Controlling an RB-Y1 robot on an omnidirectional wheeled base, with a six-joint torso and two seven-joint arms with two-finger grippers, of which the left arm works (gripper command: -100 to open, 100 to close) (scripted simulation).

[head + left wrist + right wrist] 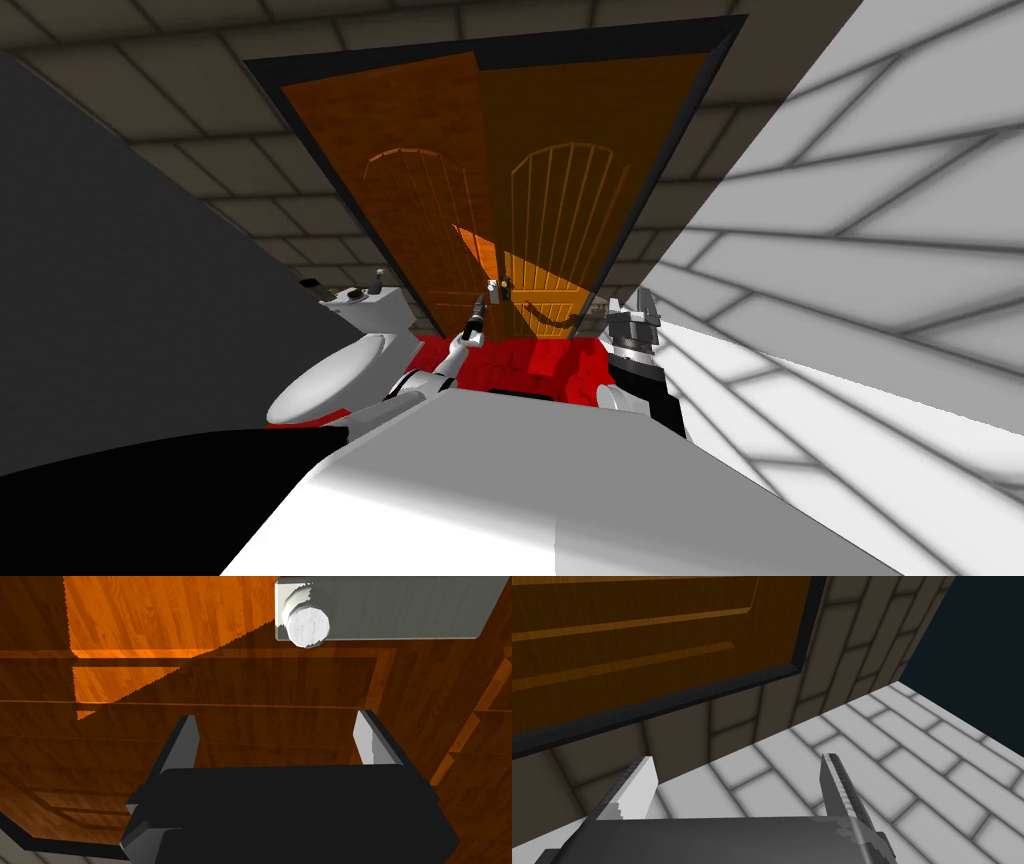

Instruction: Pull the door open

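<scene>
Tiled walls (pixel 850 200) flank a brown wooden door (pixel 560 200). Left tool (pixel 276 721) faces it, fingers spread wide, holding nothing. White knob (pixel 308 627) on a grey plate (pixel 400 606) lies ahead, beyond the fingertips, untouched. Right tool (pixel 737 760) gapes empty near the door's frame (pixel 712 693).

Low on the left, a white toilet (pixel 325 385) with oval lid down, its tank (pixel 368 302) behind, small grey fittings on top (too small to tell apart). Just beside the bowl, bright red floor (pixel 535 358). Further back, a wall of dull brown-grey tiles (pixel 170 60) with dark grout. On the right, a white tiled wall (pixel 860 240), meeting the brown-grey one in a corner. Far left, a flat dark grey plane (pixel 110 290); below it, a black area (pixel 120 510).
</scene>
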